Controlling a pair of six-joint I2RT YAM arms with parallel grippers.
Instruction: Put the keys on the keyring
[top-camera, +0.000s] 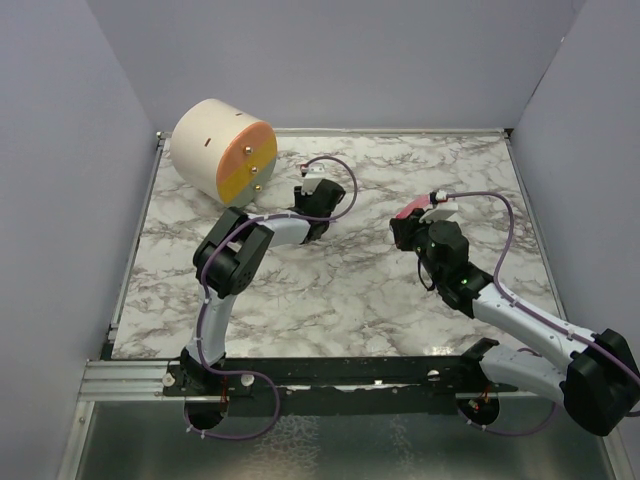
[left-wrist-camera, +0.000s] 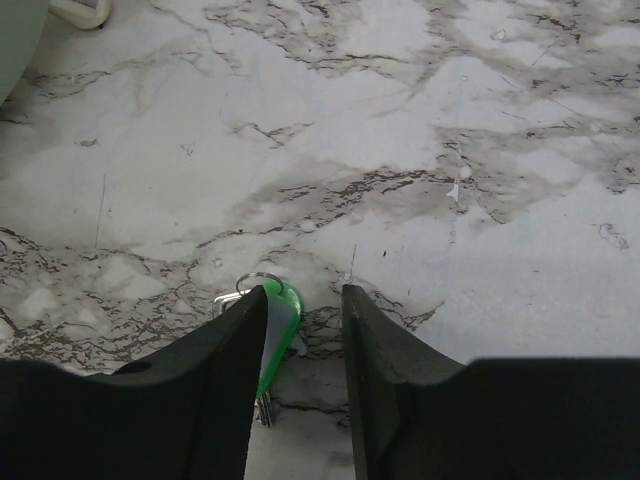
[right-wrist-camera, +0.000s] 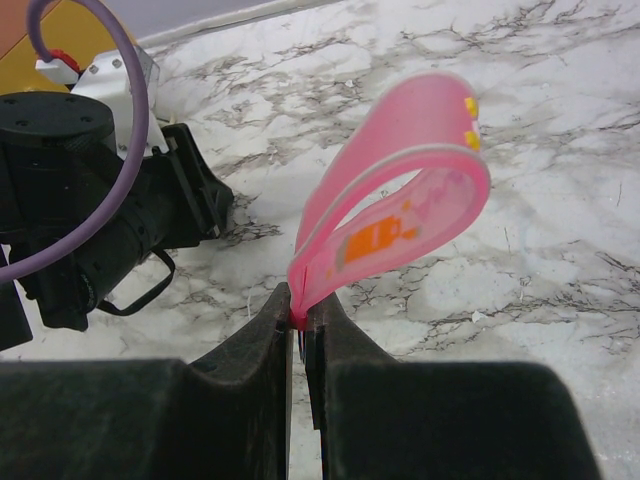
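Nearest, the right gripper (right-wrist-camera: 300, 303) is pinched tight on the keyring (right-wrist-camera: 420, 110), a soft pink strip bent into an upright loop, with an orange patch inside and two yellow dots near its top; no writing is readable. Farther left, the left gripper (left-wrist-camera: 303, 292) stands spread over the marble table (left-wrist-camera: 450, 120). The small green key (left-wrist-camera: 280, 325) lies between its fingers, close against one, with a thin silver ring (left-wrist-camera: 258, 280) at its far end. Far left lies a cream drum (top-camera: 210, 140).

One green key (left-wrist-camera: 287, 306), one pink keyring (right-wrist-camera: 400, 215), one cream drum (top-camera: 215, 145), one left gripper (left-wrist-camera: 303, 295) and one right gripper (right-wrist-camera: 300, 305).
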